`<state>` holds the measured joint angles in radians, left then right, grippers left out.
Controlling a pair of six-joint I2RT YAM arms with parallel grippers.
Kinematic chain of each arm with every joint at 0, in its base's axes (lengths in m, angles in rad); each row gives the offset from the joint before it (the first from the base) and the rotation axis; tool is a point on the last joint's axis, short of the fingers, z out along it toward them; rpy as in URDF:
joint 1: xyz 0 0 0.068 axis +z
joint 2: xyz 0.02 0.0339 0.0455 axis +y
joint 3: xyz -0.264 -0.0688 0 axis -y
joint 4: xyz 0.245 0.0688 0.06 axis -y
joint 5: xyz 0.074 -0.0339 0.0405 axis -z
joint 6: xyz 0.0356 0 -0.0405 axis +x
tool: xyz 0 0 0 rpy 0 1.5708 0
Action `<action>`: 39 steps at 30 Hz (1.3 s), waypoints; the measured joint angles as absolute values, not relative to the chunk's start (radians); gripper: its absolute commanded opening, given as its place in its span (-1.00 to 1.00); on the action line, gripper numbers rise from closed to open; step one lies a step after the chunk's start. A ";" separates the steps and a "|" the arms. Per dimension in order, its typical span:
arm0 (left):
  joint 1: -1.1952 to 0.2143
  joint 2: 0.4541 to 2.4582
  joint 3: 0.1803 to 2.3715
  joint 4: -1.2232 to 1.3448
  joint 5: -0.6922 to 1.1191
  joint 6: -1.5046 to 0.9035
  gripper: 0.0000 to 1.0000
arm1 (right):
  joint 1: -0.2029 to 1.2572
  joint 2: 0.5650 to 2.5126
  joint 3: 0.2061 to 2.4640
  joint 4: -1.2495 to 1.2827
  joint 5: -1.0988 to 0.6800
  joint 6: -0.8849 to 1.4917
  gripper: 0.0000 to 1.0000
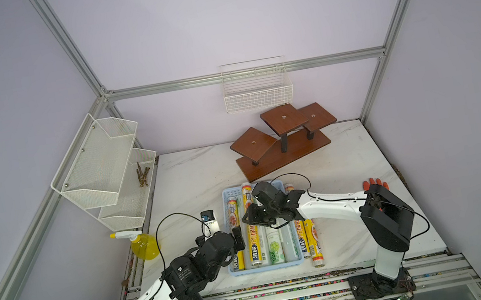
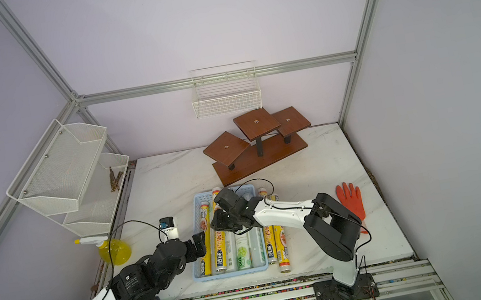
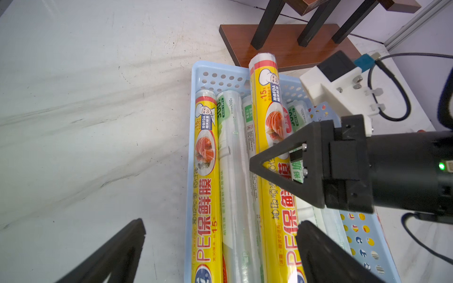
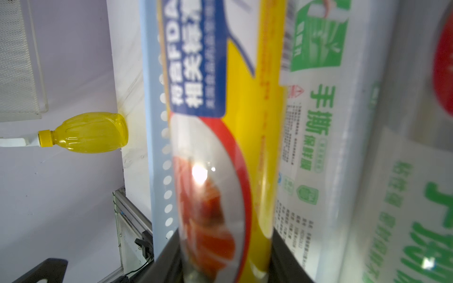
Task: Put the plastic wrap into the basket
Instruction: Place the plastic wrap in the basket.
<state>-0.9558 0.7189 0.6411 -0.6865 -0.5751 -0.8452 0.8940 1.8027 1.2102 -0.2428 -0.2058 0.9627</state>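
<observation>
Clamping a yellow plastic wrap roll (image 3: 267,98) in my right hand (image 1: 248,219), roll tilted over others (image 3: 232,171) inside the basket (image 3: 196,73), my left hand (image 3: 220,223) released alongside, two rolls (image 1: 312,238) on table (image 1: 191,179)

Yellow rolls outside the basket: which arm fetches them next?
Right, once free: both yellow plastic wrap rolls lie on its side of the light blue slotted basket; the open left gripper is opposite.

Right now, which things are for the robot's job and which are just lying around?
For the job: long slim yellow plastic wrap rolls, whitish green-printed rolls, shallow light blue plastic basket.
Lying about: orange-red rubber glove, yellow spray bottle, brown wooden stepped stand, white wire basket, white mesh shelf.
</observation>
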 measured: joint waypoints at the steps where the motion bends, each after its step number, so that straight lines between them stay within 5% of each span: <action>1: -0.956 0.728 0.641 -0.680 -0.572 -0.845 1.00 | 0.893 1.804 1.210 -0.246 -0.204 0.962 -0.27; 39: -0.949 0.799 0.653 -0.608 -0.527 -0.828 1.00 | 0.893 1.789 1.192 -0.285 -0.203 0.936 0.15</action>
